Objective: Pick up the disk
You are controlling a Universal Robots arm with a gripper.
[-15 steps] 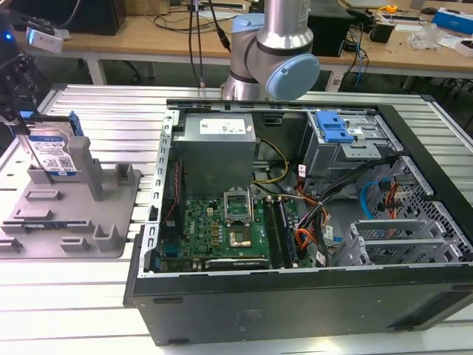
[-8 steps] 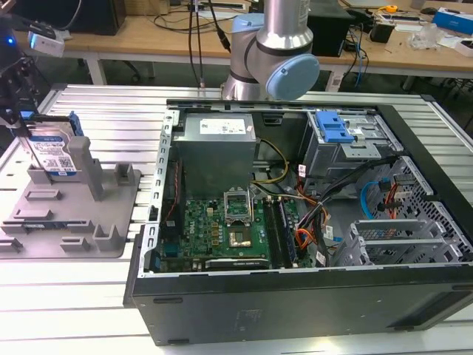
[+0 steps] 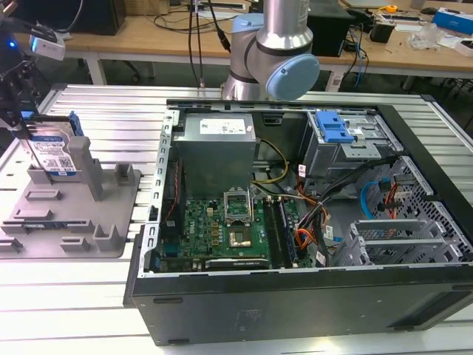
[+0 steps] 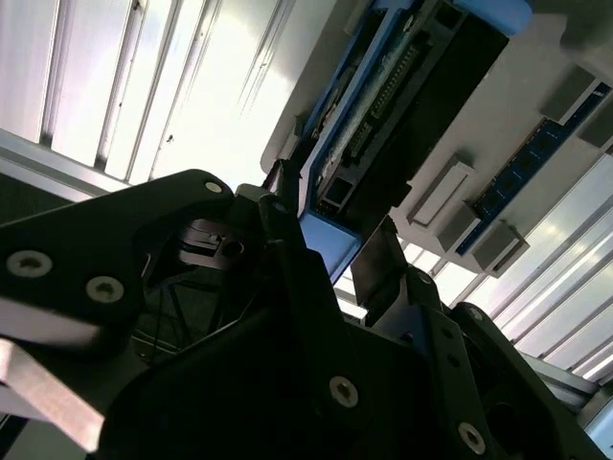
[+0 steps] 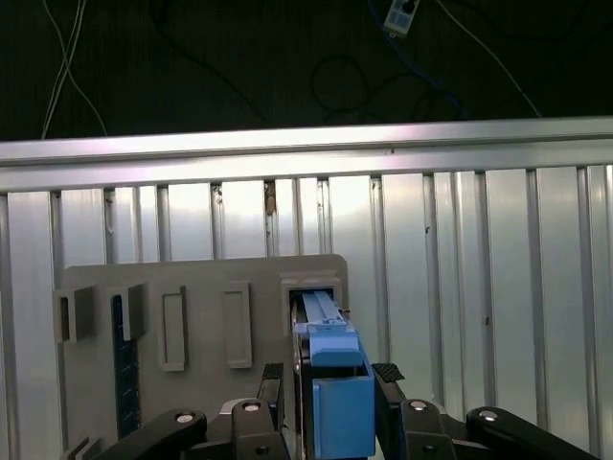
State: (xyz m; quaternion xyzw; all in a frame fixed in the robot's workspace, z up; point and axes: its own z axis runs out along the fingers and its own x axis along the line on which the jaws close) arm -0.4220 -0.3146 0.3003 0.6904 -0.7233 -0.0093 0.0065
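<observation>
Pincer [image 5: 329,372] astride the upright disk [image 5: 342,414] in the grey holder [image 5: 192,280].

Exterior wide overhead, wrist views close over holder [image 5: 201,278]

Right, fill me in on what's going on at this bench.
The arm's gripper is down over the upper edge of the disk, which stands upright in the grey holder on the exterior view's left. In the first wrist view the disk's far end looks seated in the holder's slot, so it is not yet lifted out. The open computer case sits beside the holder.
</observation>
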